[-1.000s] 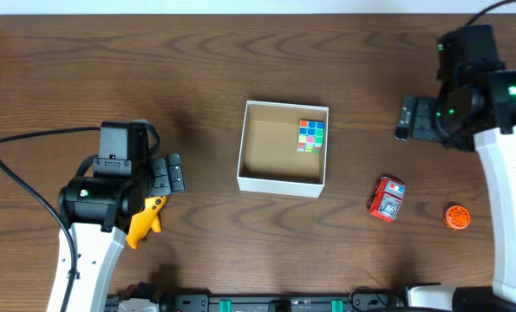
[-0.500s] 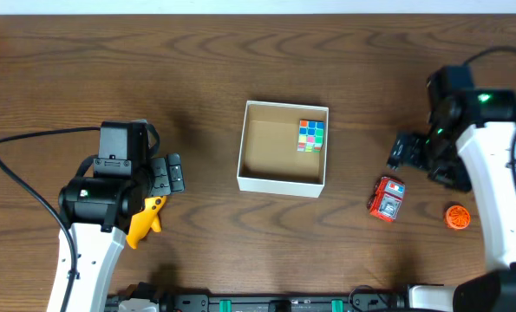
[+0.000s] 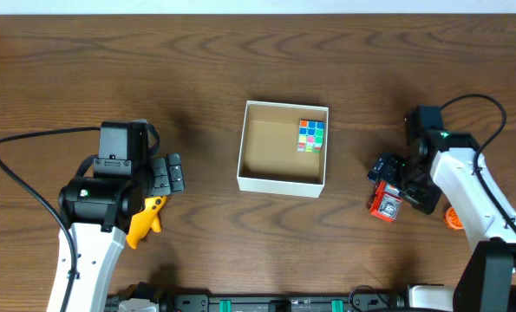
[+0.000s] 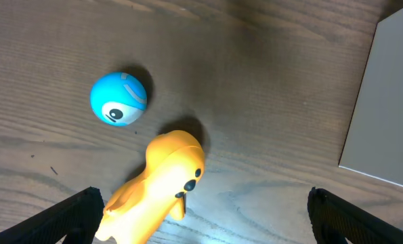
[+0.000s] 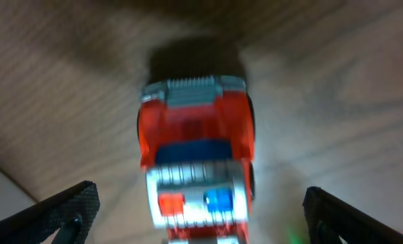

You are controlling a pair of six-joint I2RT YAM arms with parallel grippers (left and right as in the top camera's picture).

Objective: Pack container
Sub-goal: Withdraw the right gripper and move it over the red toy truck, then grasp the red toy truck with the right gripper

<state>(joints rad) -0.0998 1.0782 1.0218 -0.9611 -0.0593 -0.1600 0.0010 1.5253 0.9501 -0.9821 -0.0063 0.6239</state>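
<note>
Jaws on the right arm spread wide over a red toy truck point(image 5: 198, 163), seemingly ready to grab it for the box point(image 3: 282, 184); left jaws gape above a duck point(image 4: 160, 183).

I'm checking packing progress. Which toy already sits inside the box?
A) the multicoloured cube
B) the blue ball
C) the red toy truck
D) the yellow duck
A: the multicoloured cube lies in a corner of the container, while the red toy truck, yellow duck and blue ball all lie outside it.
</note>
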